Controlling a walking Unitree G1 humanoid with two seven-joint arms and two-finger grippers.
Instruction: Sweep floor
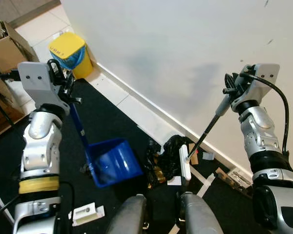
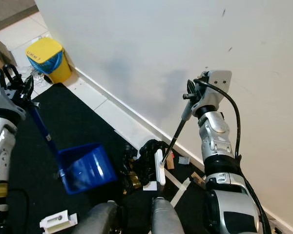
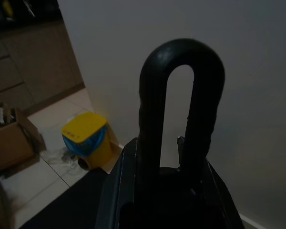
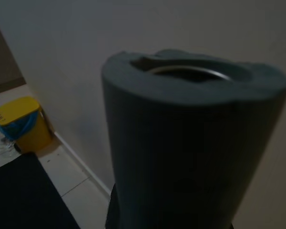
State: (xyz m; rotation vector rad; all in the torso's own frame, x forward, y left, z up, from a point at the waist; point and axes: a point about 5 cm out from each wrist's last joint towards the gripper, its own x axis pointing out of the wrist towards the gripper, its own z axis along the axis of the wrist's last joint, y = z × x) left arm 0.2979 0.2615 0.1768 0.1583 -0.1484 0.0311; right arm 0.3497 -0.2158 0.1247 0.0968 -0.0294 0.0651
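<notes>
Broom: the right gripper point(image 1: 233, 91) is clenched around the grey handle grip of the broom point(image 1: 207, 129); its white head point(image 1: 185, 162) rests on the black mat beside the debris, close to the wall base.
Dustpan: the left gripper point(image 1: 63, 83) is clamped on the top of the blue dustpan point(image 1: 112, 161) handle; the looped handle end point(image 3: 181, 105) rises past the fingers in the left wrist view. The pan sits tilted on the mat, mouth turned toward the rubbish, a little apart from it.
Debris: a crumpled black bag point(image 1: 172, 148) with gold wrappers point(image 1: 158, 173) and paper scraps point(image 1: 201, 156) lies between the pan and the broom head, hard against the edge of the mat point(image 1: 107, 117).
Surroundings: white wall point(image 1: 185, 48), pale tiled floor strip point(image 1: 132, 107), yellow bin point(image 1: 71, 53) well away in the corner, cardboard box point(image 1: 5, 48) behind the left arm, a white plastic piece point(image 1: 85, 212) on the mat near the robot's legs point(image 1: 161, 214).
Risk, overshoot: a hard stroke would likely push the light bag over or around the pan lip rather than in.
Risk, pan lift: the pan looks tilted; if its lip is off the mat, small scraps could slide under.
Risk, strays: scraps by the skirting sit behind the broom head and may be missed.
Risk, feet: the pile is near the robot's legs, so a step could scatter it.
</notes>
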